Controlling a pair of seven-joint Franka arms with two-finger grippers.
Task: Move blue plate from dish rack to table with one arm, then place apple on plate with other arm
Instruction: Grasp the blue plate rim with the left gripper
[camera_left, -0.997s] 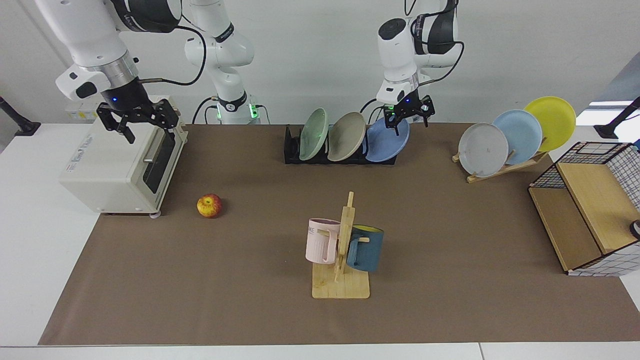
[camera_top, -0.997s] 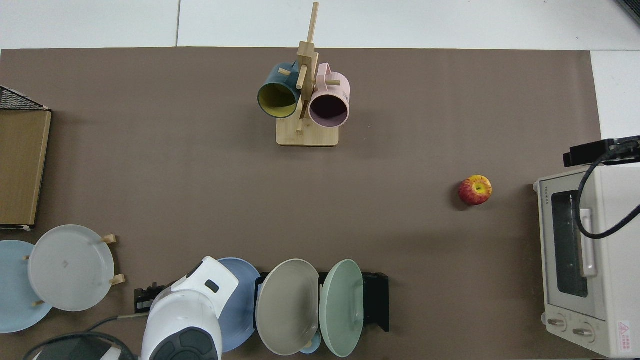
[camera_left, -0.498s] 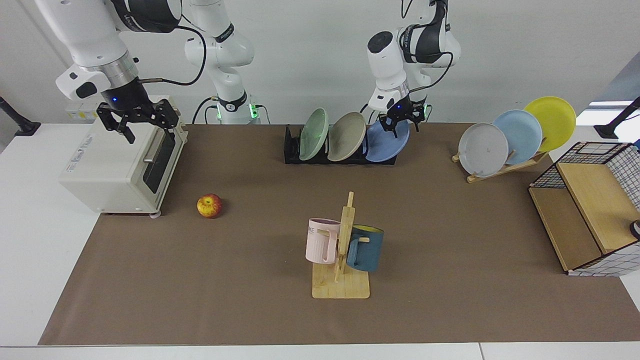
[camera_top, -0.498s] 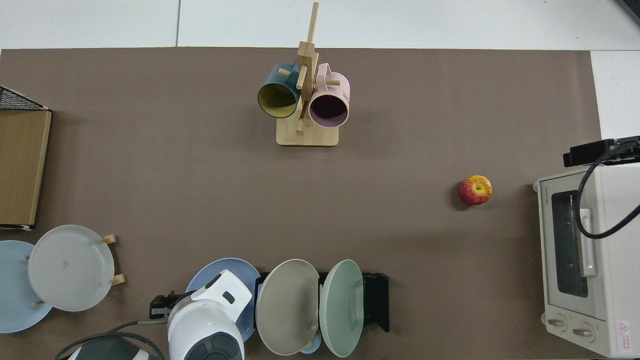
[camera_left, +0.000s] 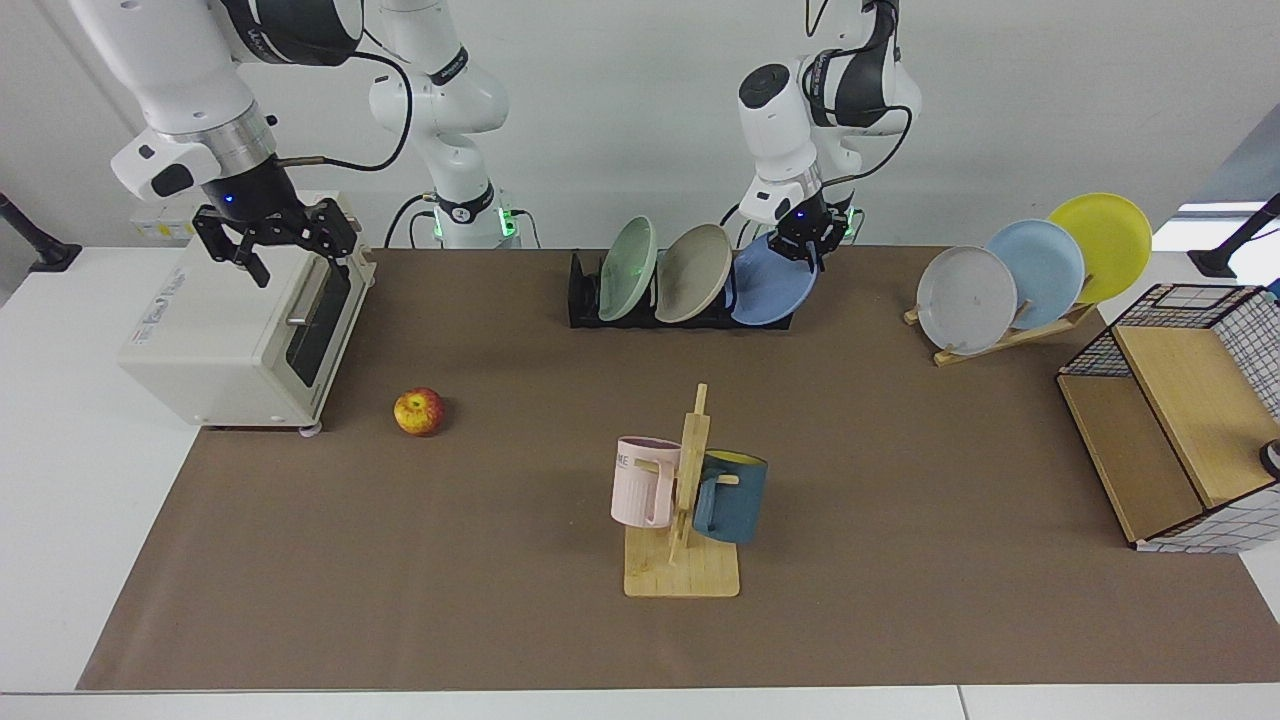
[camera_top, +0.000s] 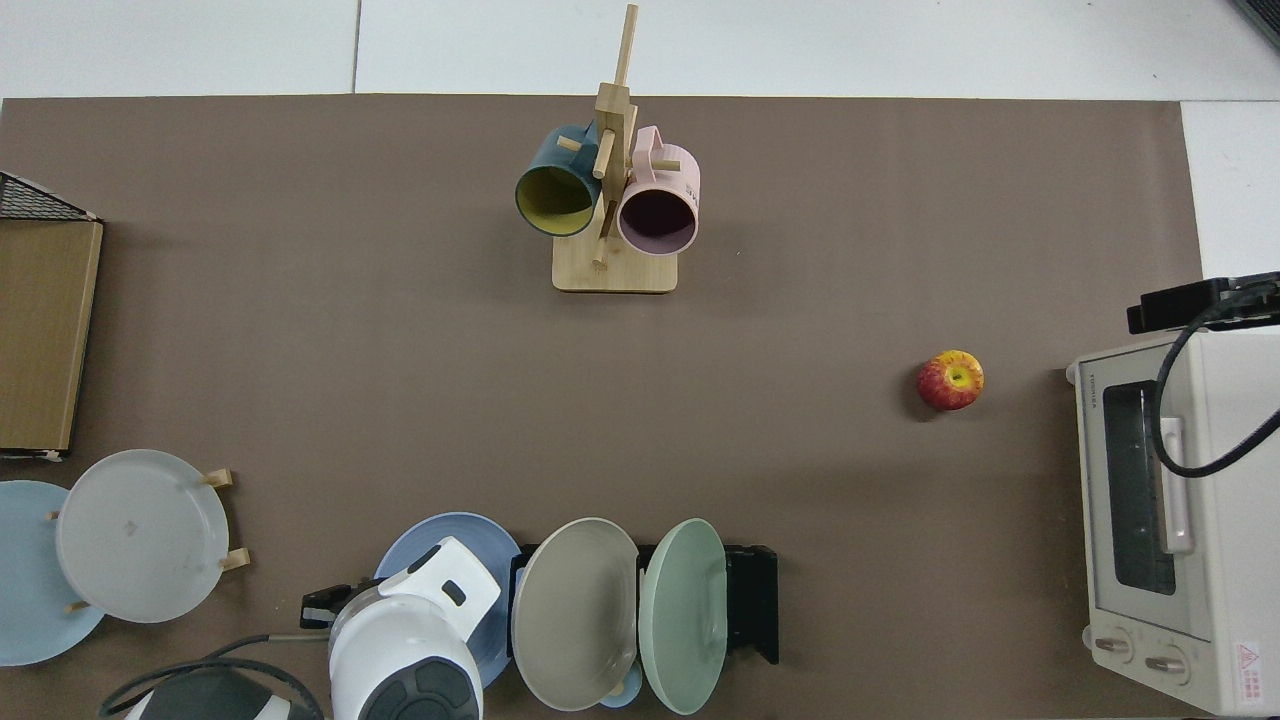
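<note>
The blue plate (camera_left: 768, 290) leans in the end slot of the black dish rack (camera_left: 582, 300), at the far side of the brown-matted table (camera_left: 900, 450). My left gripper (camera_left: 808, 240) points down at the plate's upper rim and touches or nearly touches it. From above, the left arm's white link covers the gripper and part of the blue plate (camera_top: 425, 540). The apple (camera_left: 419, 411) lies on the mat near the toaster oven, apart from both arms; the top view shows the apple (camera_top: 950, 380) too. My right gripper (camera_left: 298, 248) hangs open and empty above the oven.
A beige plate (camera_left: 693, 272) and a pale green plate (camera_left: 628, 268) share the rack. A wooden stand (camera_left: 1010, 335) holds grey, sky-blue and yellow plates. A mug stand (camera_left: 685, 560) with two mugs stands mid-table. The toaster oven (camera_left: 230, 340) and a wire shelf (camera_left: 1170, 440) flank the mat.
The left gripper has come down and turned at the blue plate's upper rim, and its wrist shifted slightly toward the rack. The right arm, apple and plates have not moved.
</note>
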